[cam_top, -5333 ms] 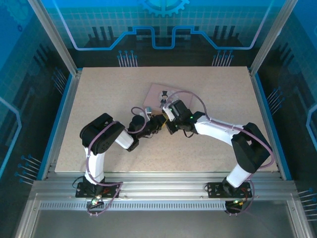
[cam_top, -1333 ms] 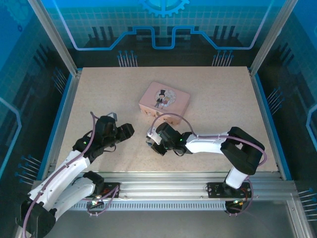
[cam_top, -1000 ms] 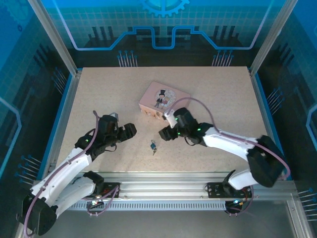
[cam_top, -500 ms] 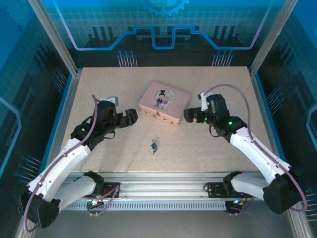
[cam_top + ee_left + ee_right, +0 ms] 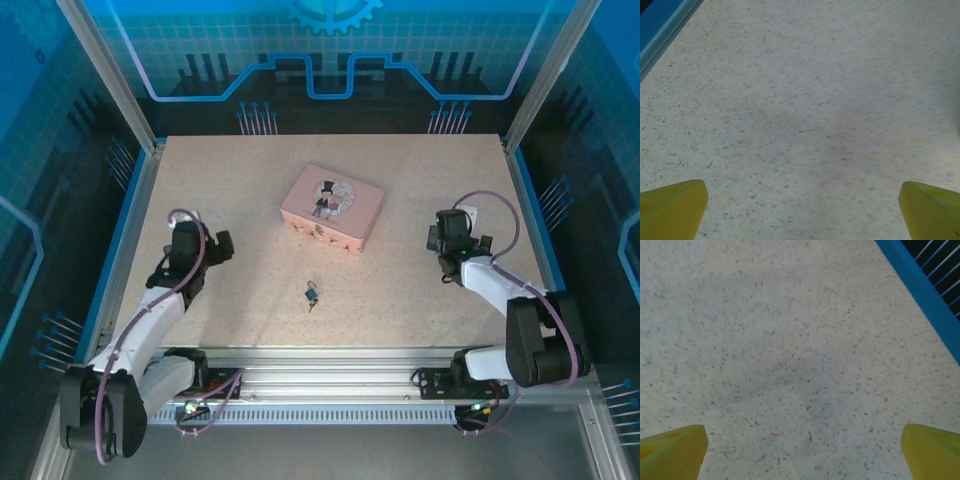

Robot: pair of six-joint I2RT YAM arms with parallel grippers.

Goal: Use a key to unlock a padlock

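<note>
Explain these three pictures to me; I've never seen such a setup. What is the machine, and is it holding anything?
Two white robot arms are bolted at the near edge of a speckled beige table. The overhead picture looks down on both; the other two come from wrist cameras, showing yellow fingertips over the tabletop. The left end effector and right end effector are open and hold nothing. Between them lie a pink rectangular tin with a cartoon picture and a tiny teal-blue padlock, a thin dark key at it.

Even bright overhead light, soft faint shadows on the table (image 5: 420,290), wrist views slightly blurred
</note>
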